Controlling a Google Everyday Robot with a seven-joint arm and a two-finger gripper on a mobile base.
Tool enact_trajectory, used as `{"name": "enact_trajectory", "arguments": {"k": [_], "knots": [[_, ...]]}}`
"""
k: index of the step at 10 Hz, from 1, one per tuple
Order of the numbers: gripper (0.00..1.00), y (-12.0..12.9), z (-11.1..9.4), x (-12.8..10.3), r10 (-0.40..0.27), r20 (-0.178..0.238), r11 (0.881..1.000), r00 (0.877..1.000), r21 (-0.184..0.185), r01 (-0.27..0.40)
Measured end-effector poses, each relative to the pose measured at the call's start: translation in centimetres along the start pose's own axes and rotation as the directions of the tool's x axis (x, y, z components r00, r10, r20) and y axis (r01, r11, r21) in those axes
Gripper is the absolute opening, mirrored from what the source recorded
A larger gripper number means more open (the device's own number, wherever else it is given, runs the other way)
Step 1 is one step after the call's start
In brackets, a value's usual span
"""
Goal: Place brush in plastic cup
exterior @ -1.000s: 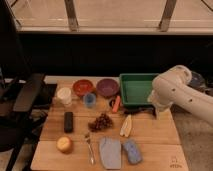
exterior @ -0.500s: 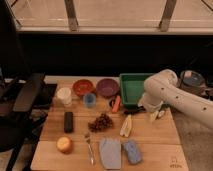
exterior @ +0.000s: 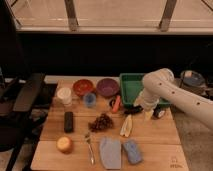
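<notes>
A slim dark brush (exterior: 130,110) lies on the wooden table just right of the carrot (exterior: 116,103). The small light-blue plastic cup (exterior: 90,99) stands upright further left, in front of the two bowls. My white arm reaches in from the right, over the front of the green tray. My gripper (exterior: 148,114) points down over the brush, open, with nothing in it. Its fingertips are partly hidden by the wrist.
A green tray (exterior: 131,80) sits behind the gripper. A red bowl (exterior: 83,86), a purple bowl (exterior: 107,86) and a white cup (exterior: 64,95) stand at the back. A black block (exterior: 68,121), grapes (exterior: 101,121), banana (exterior: 126,126), fork (exterior: 89,147), round fruit (exterior: 64,144), cloth (exterior: 110,151) and sponge (exterior: 132,151) lie in front.
My arm has swung left and lowered, bringing the gripper from the table's right edge to a spot over the brush. Nothing on the table has moved.
</notes>
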Motion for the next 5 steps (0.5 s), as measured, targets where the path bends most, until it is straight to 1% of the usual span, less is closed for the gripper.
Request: {"name": "enact_trajectory", "arguments": {"k": [4, 5], "knots": [[0.65, -0.07, 0.01, 0.11, 0.003, -0.002, 1.0, 1.0, 0.002, -0.003], [0.65, -0.32, 0.26, 0.02, 0.019, 0.017, 1.0, 1.0, -0.005, -0.019]]}}
